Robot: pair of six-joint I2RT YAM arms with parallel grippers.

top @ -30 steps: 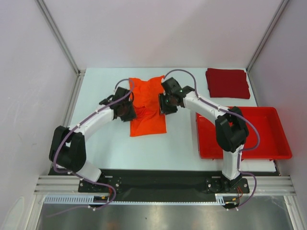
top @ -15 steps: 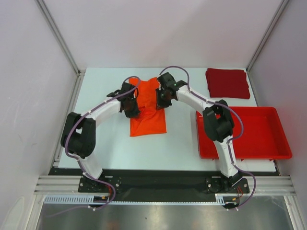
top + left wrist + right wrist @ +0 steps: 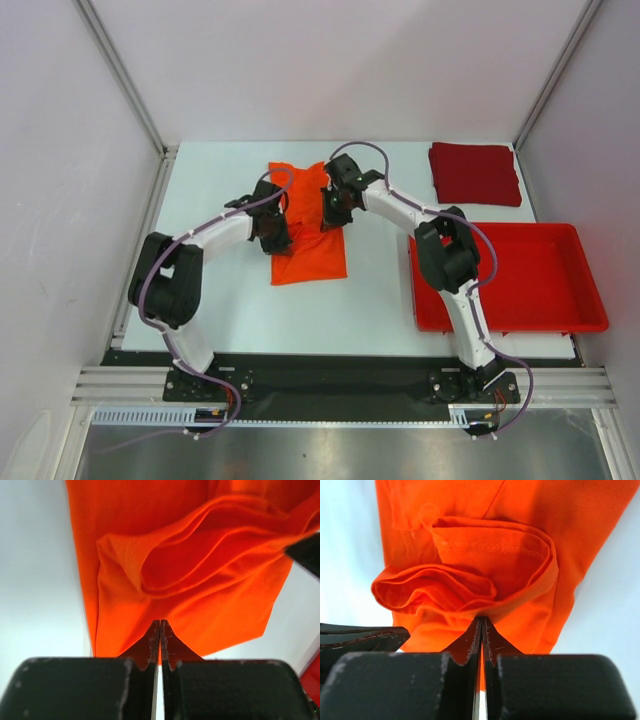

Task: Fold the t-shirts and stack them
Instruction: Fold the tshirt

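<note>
Left claw point(image 3: 160, 624) closed, apparently empty; right claw point(image 3: 481, 621), closed, apparently pinches orange t-shirt point(image 3: 311, 256).

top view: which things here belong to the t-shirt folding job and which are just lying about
Part of the job: orange t-shirt; dark red folded t-shirt
Just lying about: red plastic tray
</note>
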